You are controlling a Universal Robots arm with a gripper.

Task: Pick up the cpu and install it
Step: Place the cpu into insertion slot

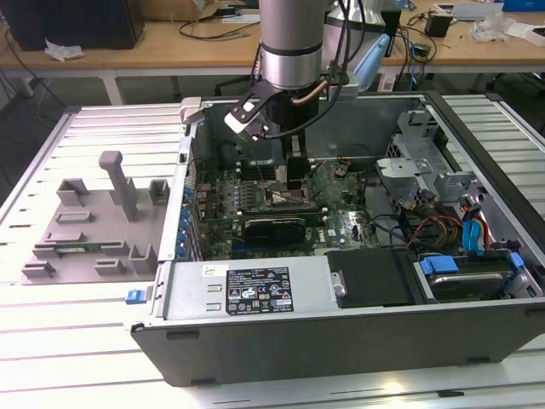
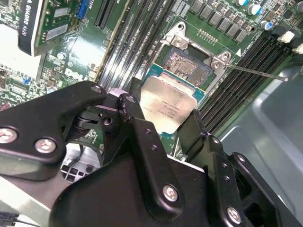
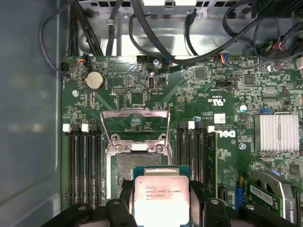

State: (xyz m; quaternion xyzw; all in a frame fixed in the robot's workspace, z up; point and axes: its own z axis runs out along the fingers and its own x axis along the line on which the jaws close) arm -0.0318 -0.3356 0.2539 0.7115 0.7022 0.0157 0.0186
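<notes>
On the tabletop (image 1: 60,349), exterior view's left: a grey moulded fixture (image 1: 89,226) stood beside the open computer case (image 1: 341,328), well apart from the work.
Arm (image 1: 291,43): hung down into the case over the motherboard (image 1: 255,192).
Fingers (image 2: 135,123): closed on the cpu (image 2: 165,106), one on each opposite edge, its silver top facing the wrist cameras.
Cpu position: held over the socket (image 3: 137,165), covering part of it in the first wrist view; I judged it not yet seated.
Socket frame (image 3: 135,125): standing open, contacts exposed.
Step in hand: the install, as I read it; the pick-up was done.
What it called for: chip square to the socket and centred, a level descent, no scrape across the contacts.
Exterior view's right: coloured cables (image 1: 473,230) by the drive bay, well apart from the fingers.
</notes>
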